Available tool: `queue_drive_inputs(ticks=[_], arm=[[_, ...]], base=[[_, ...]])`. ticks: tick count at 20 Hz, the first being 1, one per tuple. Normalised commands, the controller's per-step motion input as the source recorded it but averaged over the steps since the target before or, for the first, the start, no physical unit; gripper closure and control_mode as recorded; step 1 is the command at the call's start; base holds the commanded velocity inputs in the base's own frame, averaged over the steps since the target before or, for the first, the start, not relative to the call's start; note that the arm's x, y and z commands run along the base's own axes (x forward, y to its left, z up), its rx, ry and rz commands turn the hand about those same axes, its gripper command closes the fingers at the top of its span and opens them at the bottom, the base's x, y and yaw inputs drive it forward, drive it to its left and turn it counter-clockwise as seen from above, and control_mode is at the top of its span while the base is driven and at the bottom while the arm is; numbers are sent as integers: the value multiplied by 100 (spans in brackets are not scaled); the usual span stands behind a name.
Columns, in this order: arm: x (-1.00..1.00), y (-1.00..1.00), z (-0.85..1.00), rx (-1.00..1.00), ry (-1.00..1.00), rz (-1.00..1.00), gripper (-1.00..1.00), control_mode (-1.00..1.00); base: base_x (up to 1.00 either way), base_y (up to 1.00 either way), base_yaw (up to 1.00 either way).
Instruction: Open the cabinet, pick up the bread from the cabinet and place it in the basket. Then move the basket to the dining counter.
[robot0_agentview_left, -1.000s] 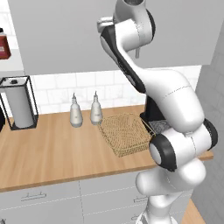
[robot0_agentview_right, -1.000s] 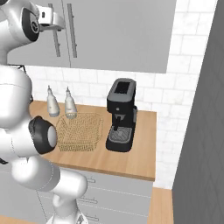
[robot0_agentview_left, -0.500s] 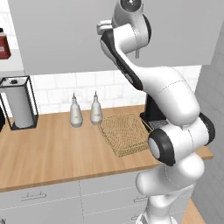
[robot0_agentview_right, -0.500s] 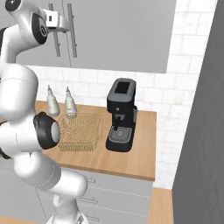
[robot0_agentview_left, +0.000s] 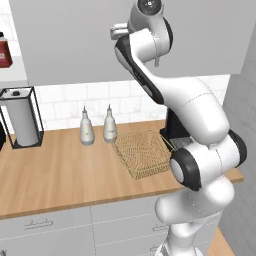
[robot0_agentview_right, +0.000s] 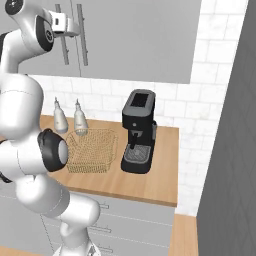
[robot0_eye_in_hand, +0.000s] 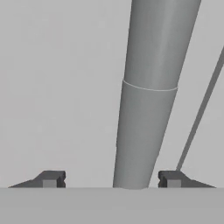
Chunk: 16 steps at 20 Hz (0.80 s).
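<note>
— Since a second ago?
— Reaching closer, the tool (robot0_eye_in_hand: 112, 179) now straddles a cabinet handle (robot0_eye_in_hand: 146, 96), jaws apart, not yet touching it.
— And the rest?
— Cabinet (robot0_agentview_right: 140, 35) doors shut. Below the cabinet, the basket (robot0_agentview_right: 92, 150) sits on the bench (robot0_agentview_right: 150, 182), the coffee machine (robot0_agentview_right: 139, 132) just beside it.

Coffee machine (robot0_agentview_right: 138, 131) on counter; two bottles (robot0_agentview_left: 98, 126); paper-towel holder (robot0_agentview_left: 21, 116).
</note>
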Motion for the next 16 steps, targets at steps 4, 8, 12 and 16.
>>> queue_drive_inputs(ticks=[4, 8, 12, 16], arm=[[3, 25, 0, 0, 0, 0, 100, -100], [-15, 30, 0, 0, 0, -7, 100, -100], [-62, 21, 0, 0, 0, -19, 100, -100], [-89, 34, 0, 0, 0, -24, 100, -100]], base=[[0, 0, 0], [0, 0, 0], [0, 0, 0], [0, 0, 0]])
